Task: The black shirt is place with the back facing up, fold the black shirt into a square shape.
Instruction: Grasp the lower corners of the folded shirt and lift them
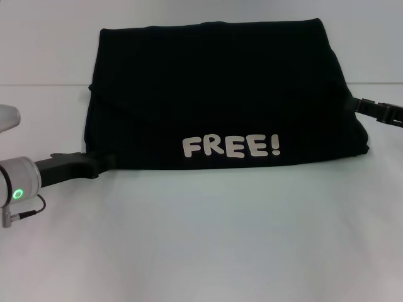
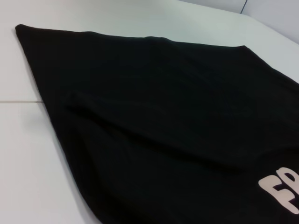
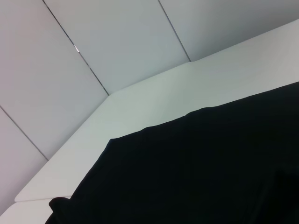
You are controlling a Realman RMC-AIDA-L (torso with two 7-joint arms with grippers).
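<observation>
White desk, black shirt folded into a wide band at centre, "FREE!" print up.
Left gripper at 8 o'clock and right gripper at 3 o'clock meet its edges; I cannot tell their fingers' state. I judge a sideways fold remains for a square.

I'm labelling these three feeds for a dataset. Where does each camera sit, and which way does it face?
Head view: on the robot's head, looking forward and down at the black shirt on the white table; left gripper and right gripper meet the shirt's sides.
Left wrist view: on the left arm, facing across the shirt; no robot parts show.
Right wrist view: on the right arm, facing shirt, table and wall panels.
Shared: head and left wrist views show the FREE! print.
</observation>
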